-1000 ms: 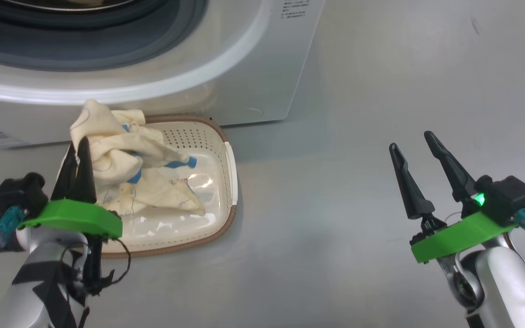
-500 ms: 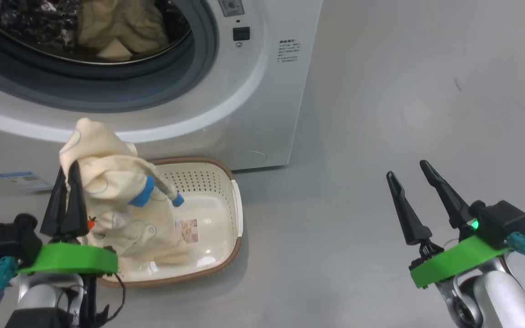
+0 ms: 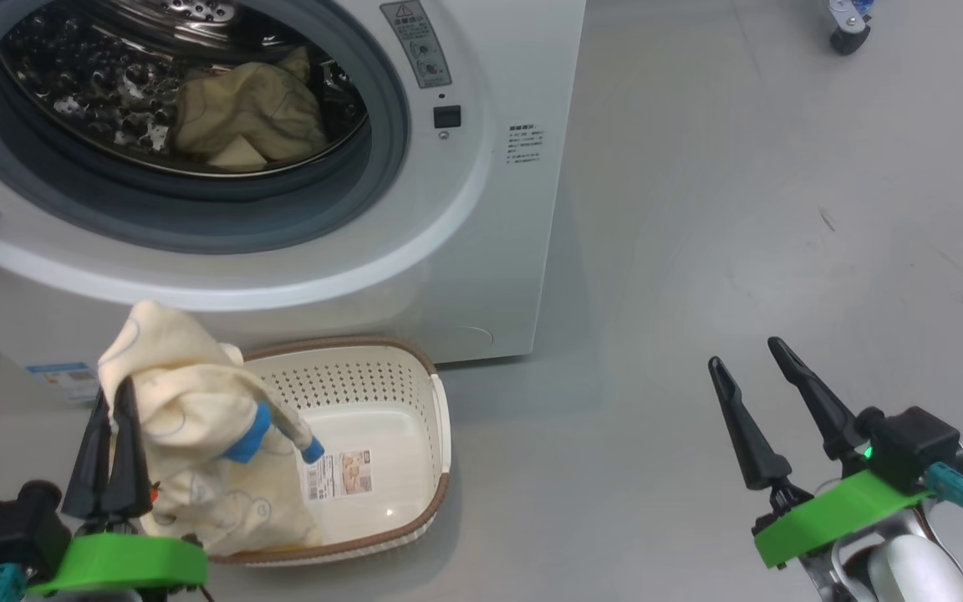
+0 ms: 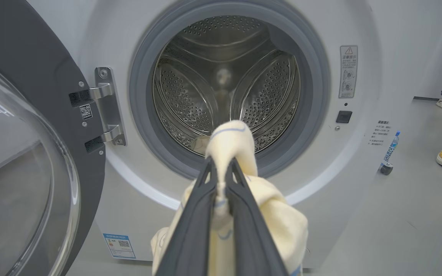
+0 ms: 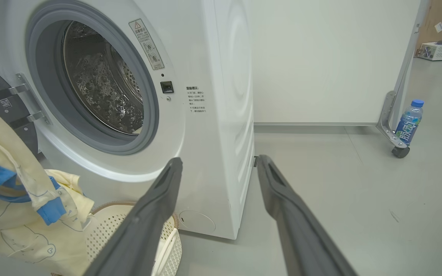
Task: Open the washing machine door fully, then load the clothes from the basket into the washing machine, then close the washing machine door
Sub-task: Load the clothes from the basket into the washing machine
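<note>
Head view: you looked forward and down from high; the washing machine sat at 11 o'clock, the basket lay near at 7.
Left wrist view: you looked level along the left gripper, close in, straight into the drum at 12 o'clock, with the washing machine door at 9.
Right wrist view: you looked from low and farther back, obliquely across the machine's front, its round opening at 10 o'clock, a bottle at 3.
Shared: all three took in the round opening and the clothes; both wrist views caught the hinge and the bottle; head and right wrist views shared the basket.
</note>
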